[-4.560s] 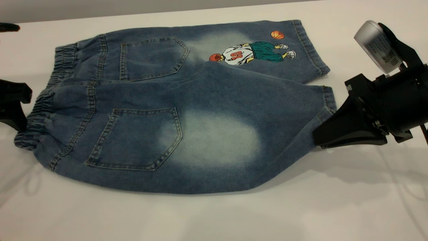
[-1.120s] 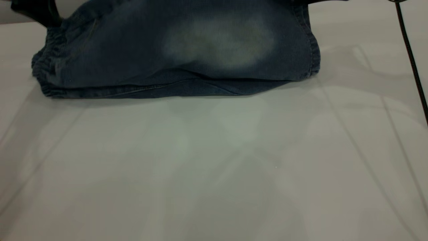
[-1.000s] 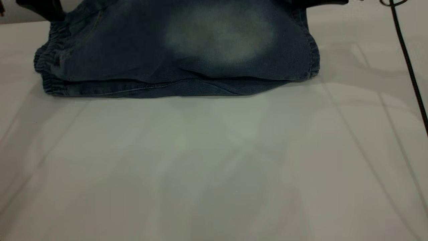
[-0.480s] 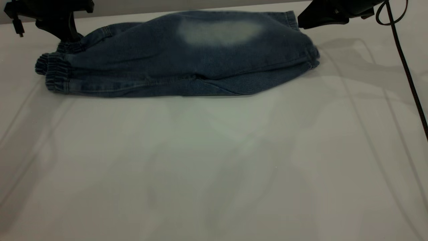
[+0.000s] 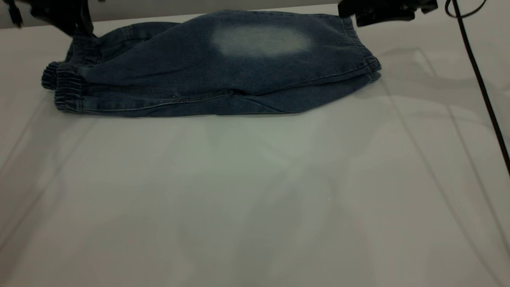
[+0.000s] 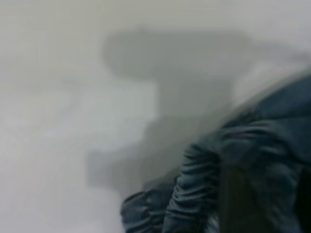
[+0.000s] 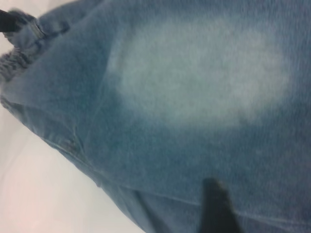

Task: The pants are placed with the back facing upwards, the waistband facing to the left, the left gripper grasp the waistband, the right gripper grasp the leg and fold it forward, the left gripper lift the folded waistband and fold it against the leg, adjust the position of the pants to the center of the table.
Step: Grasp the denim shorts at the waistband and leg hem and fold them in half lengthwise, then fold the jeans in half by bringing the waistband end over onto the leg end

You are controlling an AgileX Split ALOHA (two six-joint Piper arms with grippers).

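Pale grey table, smooth, crossed by faint shadows; a black cable runs down its right side.

Pants lie toward the far edge of the table, folded lengthwise so one leg covers the other. Dark blue denim. Top layer is the leg with a large pale faded oval across its middle; stitched hem at the right end, the two hems roughly stacked. A side seam runs along the near edge, with the lower layer peeking out beneath. No print or pockets visible on the upturned face.

Waistband at the left end: gathered, ribbed elastic, doubled over. Left wrist view shows those ruffles close up, over white table.

Left gripper at the top left corner, right above the far part of the waistband, mostly cut off; whether its fingers grip the fabric or stand apart, cannot tell.

Right gripper at the top right, just above the hem's far corner, also partly cut off; fingers' state cannot be told. Right wrist view looks onto the faded oval, one dark fingertip over the denim.
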